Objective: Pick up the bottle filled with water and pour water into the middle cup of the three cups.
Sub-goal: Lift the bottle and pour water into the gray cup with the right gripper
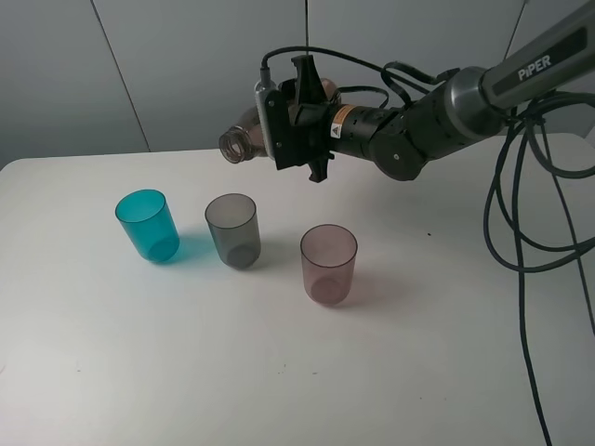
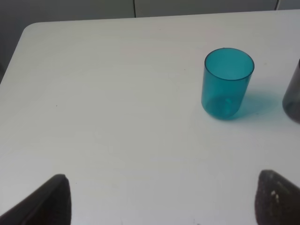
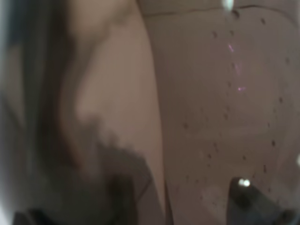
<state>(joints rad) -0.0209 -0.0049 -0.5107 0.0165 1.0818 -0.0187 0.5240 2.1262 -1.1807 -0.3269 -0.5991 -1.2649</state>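
Observation:
My right gripper point(image 1: 299, 125) is shut on the smoky brown-grey bottle point(image 1: 244, 139) and holds it tipped nearly level, its open neck pointing left, above and behind the smoky grey middle cup point(image 1: 232, 229). The bottle's wall point(image 3: 215, 117) fills the right wrist view with droplets on it. The teal-blue cup point(image 1: 147, 224) stands left of the grey cup and the pinkish-mauve cup point(image 1: 328, 264) stands right of it, nearer the front. I cannot see a stream of water. My left gripper point(image 2: 161, 197) is open over bare table, near the teal cup point(image 2: 227, 83).
The white table point(image 1: 297, 372) ends at a grey wall behind. Black cables point(image 1: 521, 214) hang from the right arm down over the table's right side. The grey cup's edge point(image 2: 293, 96) shows in the left wrist view.

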